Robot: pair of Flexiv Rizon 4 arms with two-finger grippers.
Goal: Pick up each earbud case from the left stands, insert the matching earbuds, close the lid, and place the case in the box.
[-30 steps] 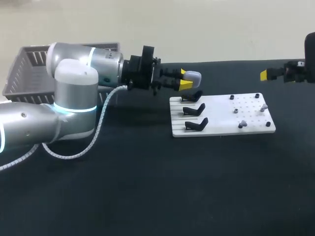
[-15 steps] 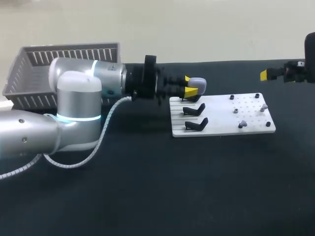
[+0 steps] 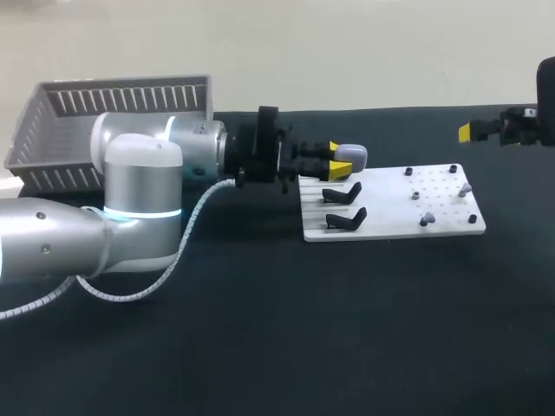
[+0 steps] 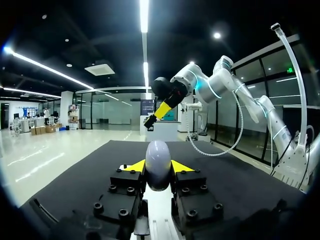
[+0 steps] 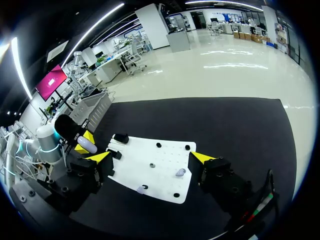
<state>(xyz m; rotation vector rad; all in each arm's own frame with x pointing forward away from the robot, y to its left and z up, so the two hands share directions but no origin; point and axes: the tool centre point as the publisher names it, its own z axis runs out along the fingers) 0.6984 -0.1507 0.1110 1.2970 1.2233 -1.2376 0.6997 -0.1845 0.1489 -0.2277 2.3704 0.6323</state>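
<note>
Black tablecloth (image 3: 260, 329); white stand board (image 3: 392, 222). Left claw (image 3: 338, 157) clamps grey earbud case (image 4: 158, 159); right claw (image 5: 150, 158) spread wide, empty.

The earbud case (image 3: 351, 156) is held in the left tool (image 3: 336, 159), just above the stands (image 3: 344, 192); the box (image 3: 52, 130) is set well to the left of it.
</note>
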